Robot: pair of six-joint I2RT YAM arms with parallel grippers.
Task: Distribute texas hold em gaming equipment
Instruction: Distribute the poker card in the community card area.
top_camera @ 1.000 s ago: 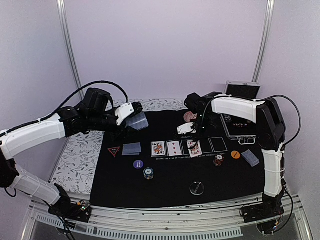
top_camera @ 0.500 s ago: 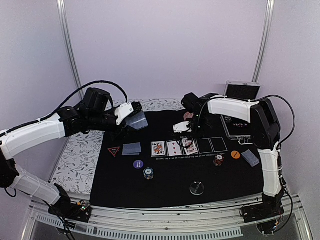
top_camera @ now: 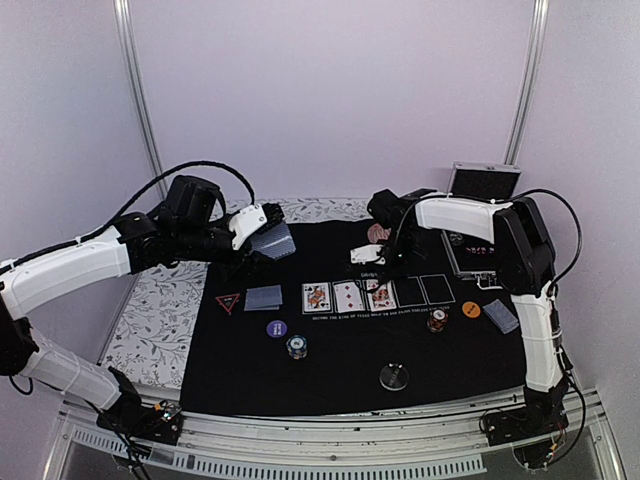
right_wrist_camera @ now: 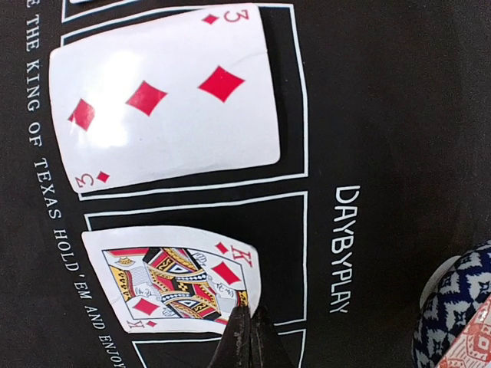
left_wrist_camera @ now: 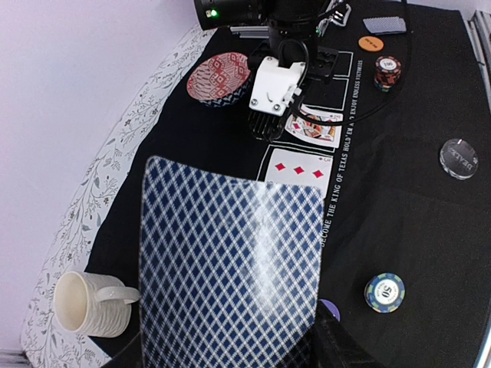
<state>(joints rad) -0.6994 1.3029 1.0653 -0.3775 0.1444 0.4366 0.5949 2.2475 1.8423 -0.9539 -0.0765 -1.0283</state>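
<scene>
The king of diamonds [right_wrist_camera: 173, 284] is lying in its outlined slot beside the three of diamonds [right_wrist_camera: 165, 96], and the right gripper [right_wrist_camera: 247, 313], fingers pressed together, is sitting at its corner, risking dragging it askew. Farther back, the left gripper [top_camera: 258, 224] is pinching the blue-checked cards [left_wrist_camera: 230, 268] aloft; a steady grip is holding them.

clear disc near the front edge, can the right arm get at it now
Probably yes: the clear disc lies alone on bare mat, nothing beside it. The right gripper, shut at the king of diamonds, must swing toward the front and open.
</scene>
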